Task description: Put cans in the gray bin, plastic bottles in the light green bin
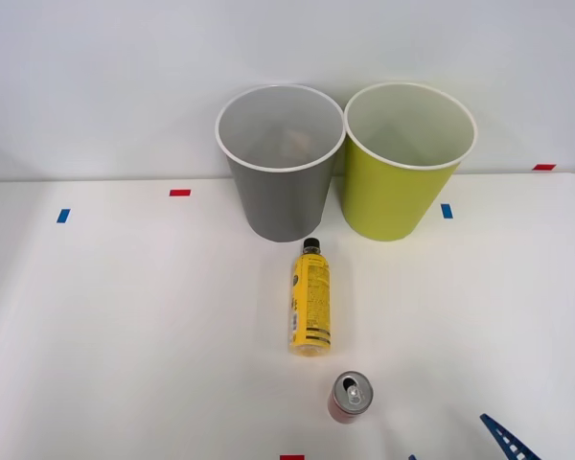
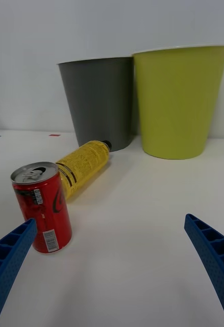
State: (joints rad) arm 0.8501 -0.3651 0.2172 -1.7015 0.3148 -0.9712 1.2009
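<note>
Status: sorting not yet begun; both items lie on the counter (image 1: 125,316), neither binned. Red can (image 2: 42,207) stands upright near the robot's edge of the counter, silver top w/ pull tab facing up, just beside the base end of the plastic bottle (image 1: 310,302) but apart from it. Bottle lies on its side, yellow label up, black cap pointing toward the gray bin (image 1: 280,163), cap end near the bin's base w/o visible contact. Light green bin (image 1: 407,161) stands upright next to the gray bin on its right; their rims are nearly touching. Both bins sit at the far side of the counter against the wall. Gray bin interior shows a faint pinkish patch near the bottom; cannot tell what it is. Light green bin interior looks pale and bare as far as visible. Right hand (image 2: 112,258) is spread wide, holding nothing: in the wrist view one blue ribbed finger (image 2: 9,255) sits close beside the can, the other well apart on the opposite side; the can is off-centre in the gap, not between the pads. In the front view a blue fingertip enters at the lower right corner, near the can. Judgement: approach phase for the can. Remaining: grasp can, drop in gray bin; grasp bottle, drop in light green bin. Est. progress: nil of two items.
</note>
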